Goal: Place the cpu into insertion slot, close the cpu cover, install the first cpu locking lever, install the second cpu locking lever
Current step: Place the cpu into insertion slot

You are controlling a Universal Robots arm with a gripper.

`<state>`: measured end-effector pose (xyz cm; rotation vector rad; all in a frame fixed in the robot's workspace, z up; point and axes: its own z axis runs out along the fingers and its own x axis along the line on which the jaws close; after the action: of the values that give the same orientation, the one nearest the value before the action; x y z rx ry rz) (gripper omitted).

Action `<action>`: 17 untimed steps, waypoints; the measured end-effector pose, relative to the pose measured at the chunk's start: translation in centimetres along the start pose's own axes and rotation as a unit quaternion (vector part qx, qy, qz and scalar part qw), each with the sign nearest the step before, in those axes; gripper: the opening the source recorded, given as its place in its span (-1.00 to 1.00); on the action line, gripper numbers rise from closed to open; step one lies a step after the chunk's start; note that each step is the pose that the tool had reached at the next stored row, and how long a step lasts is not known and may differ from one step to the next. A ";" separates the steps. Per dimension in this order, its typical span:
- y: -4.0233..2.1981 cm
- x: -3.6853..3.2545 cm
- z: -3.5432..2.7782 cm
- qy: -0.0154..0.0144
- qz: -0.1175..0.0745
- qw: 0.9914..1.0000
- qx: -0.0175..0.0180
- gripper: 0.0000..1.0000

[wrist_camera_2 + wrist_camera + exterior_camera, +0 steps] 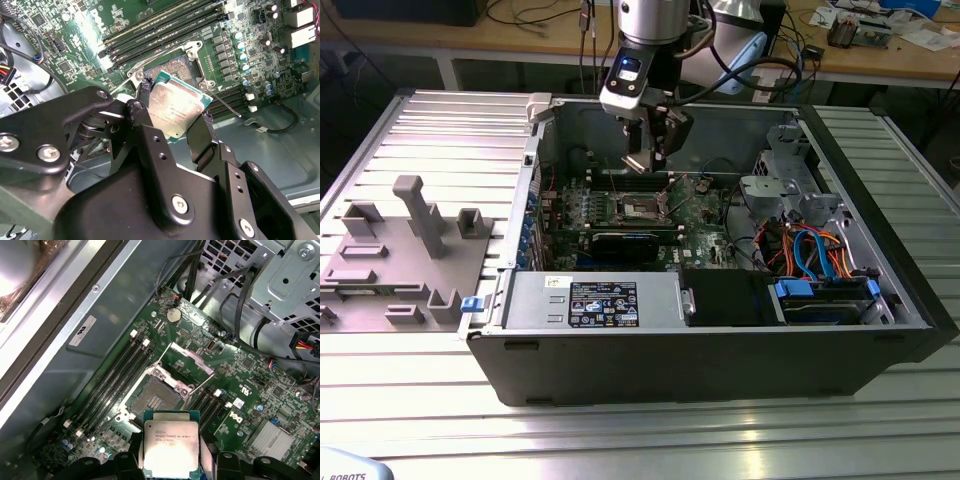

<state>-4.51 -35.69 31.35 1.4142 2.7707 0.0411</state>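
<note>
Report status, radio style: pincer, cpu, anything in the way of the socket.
Status: pincer shut on cpu, above the motherboard. The socket bare, cpu not seated. The cpu cover raised, nothing seen blocking the socket.

My feed: an opened computer on the table, and what lies around it.
I see a black metal tower computer case [620, 365] lying on its side with its panel off, on a ribbed aluminium table [640, 440]. Inside it is a green motherboard [250, 385] with long black memory slots [117, 377], a round silver coin cell [173, 315] and a finned silver heatsink [270, 437]. A grey metal power supply box [595, 300] sits against the case wall nearest the exterior camera. Blue and orange cables [815, 250] run near a perforated silver drive cage [785, 170]. On the exterior view's left stands a grey plastic fixture tray [400, 260].
</note>
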 end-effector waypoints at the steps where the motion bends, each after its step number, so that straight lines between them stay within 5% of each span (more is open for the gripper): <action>1: 0.00 0.00 0.00 0.000 0.002 1.000 0.000 0.08; 17: 0.00 0.00 0.07 -0.001 0.028 1.000 0.000 0.08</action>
<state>-4.51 -35.69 31.28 1.4914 2.7291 0.0397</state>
